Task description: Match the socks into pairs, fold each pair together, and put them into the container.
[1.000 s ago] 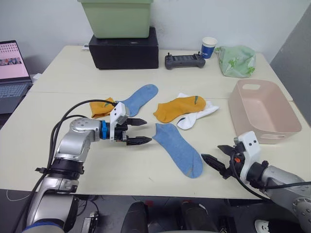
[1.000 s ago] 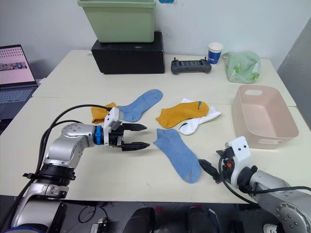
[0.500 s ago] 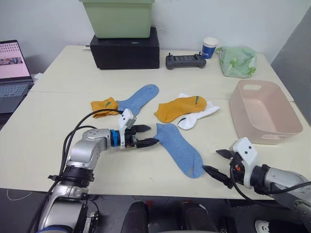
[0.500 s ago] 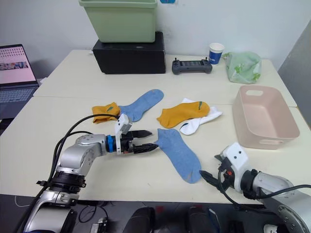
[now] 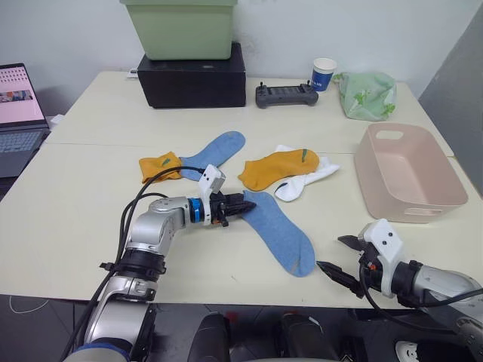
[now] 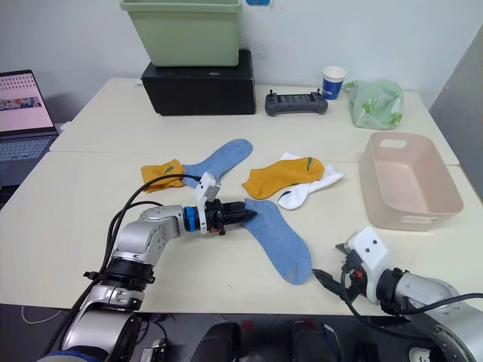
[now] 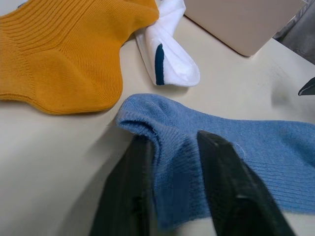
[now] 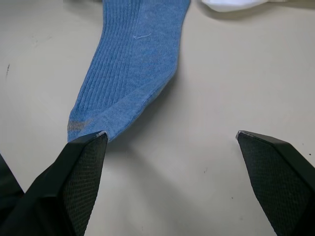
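My left gripper [image 5: 243, 204] is shut on the bunched cuff of the near light blue sock [image 5: 281, 232], which lies flat toward the table's front. In the left wrist view its fingers [image 7: 224, 182] pinch that blue fabric [image 7: 256, 142]. A second blue sock [image 5: 217, 151] lies further back, with an orange sock [image 5: 160, 164] beside it. Another orange sock [image 5: 278, 167] overlaps the white socks [image 5: 306, 181]. The pink container [image 5: 423, 216] stands empty at the right. My right gripper [image 5: 330, 253] hovers open near the blue sock's toe [image 8: 133, 73].
At the back stand a green bin [image 5: 181, 29] on a black box [image 5: 192, 75], a controller [image 5: 285, 94], a paper cup [image 5: 325, 73] and a green cloth bag [image 5: 367, 94]. A laptop [image 5: 19, 105] sits at the far left.
My left gripper moved right to the near blue sock's cuff and closed on it. The right gripper shifted slightly lower and stayed open.
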### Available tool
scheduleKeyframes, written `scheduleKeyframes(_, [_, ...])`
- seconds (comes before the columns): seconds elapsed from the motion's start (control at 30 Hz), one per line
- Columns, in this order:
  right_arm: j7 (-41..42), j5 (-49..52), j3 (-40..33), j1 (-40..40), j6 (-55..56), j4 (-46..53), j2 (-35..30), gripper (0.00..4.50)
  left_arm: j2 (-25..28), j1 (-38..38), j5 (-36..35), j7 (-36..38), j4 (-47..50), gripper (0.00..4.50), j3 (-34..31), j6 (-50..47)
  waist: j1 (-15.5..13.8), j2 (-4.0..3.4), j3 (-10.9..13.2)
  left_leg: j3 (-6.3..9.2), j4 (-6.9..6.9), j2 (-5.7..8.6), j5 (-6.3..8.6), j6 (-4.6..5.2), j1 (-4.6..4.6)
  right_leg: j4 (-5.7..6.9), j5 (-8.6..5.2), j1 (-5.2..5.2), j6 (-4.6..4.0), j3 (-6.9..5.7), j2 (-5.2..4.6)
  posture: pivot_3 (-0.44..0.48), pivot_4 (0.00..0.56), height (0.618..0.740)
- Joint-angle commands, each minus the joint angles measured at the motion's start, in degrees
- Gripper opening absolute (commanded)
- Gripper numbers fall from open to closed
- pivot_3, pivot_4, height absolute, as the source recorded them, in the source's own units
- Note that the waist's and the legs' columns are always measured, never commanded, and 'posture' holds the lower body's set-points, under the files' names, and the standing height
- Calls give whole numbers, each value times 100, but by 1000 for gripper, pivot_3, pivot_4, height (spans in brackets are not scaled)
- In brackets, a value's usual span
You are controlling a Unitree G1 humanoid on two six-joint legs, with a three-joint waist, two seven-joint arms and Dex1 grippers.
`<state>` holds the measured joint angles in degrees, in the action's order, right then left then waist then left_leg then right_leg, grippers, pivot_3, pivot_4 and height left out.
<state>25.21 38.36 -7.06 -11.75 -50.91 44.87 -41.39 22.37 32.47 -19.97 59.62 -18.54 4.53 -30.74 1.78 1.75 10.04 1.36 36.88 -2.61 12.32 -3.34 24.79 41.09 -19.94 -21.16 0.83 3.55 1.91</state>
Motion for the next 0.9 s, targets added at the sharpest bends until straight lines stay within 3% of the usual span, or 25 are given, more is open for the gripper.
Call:
scheduleKeyframes(0.03, [-262, 566, 12, 294, -446, 19, 378, 4500, -28, 127, -51, 116, 114, 112, 30, 72, 6, 0, 0, 0, -1, -1, 0, 0, 0, 1, 0, 0, 0, 0, 0, 0, 150, 735])
scheduleKeyframes(0.13, [-500, 473, 252, 532, -831, -167, 534, 4500, -30, 123, -52, 138, 149, 23, 43, 82, 3, 0, 0, 0, 0, -2, 0, 0, -1, 2, 0, 0, -1, 1, 1, 0, 150, 735])
scheduleKeyframes(0.23, [-586, 401, 485, 679, -994, -257, 604, 3875, -42, 118, -45, 146, 169, 0, 38, 112, -6, 0, 0, 0, 1, -2, 0, 0, 0, 2, 0, -1, -1, 1, -3, 0, 150, 735])
scheduleKeyframes(0.37, [-474, 448, 660, 768, -1059, -123, 588, 2395, -39, 117, -61, 181, 219, 0, 27, 168, -6, 0, 0, 0, 0, -1, 0, 0, 0, 2, 0, -1, 0, 1, -3, 0, 150, 735])
scheduleKeyframes(0.6, [-490, 1446, 557, 1040, -1500, 234, 859, 118, 12, 538, -201, 660, 305, 0, 53, 255, -3, 0, 0, 2, 0, 0, 0, 0, 1, 1, 0, -1, 0, -2, -1, 0, 150, 735])
scheduleKeyframes(0.77, [-804, 1711, 771, 1444, -1708, 84, 1187, 51, -72, 962, -133, 1004, -12, 0, 132, 417, 0, 0, 0, -1, 2, 3, 0, 0, 1, 1, 0, 0, 0, 1, -1, 0, 150, 735])
scheduleKeyframes(0.9, [-1234, 1334, 1442, 2235, -1668, -720, 2178, 51, -438, 1684, 189, 1360, -1132, 0, 377, 1125, 8, 1, 0, -1, 2, 3, 0, 0, 1, 2, 1, -4, 0, -1, 9, 0, 150, 735])
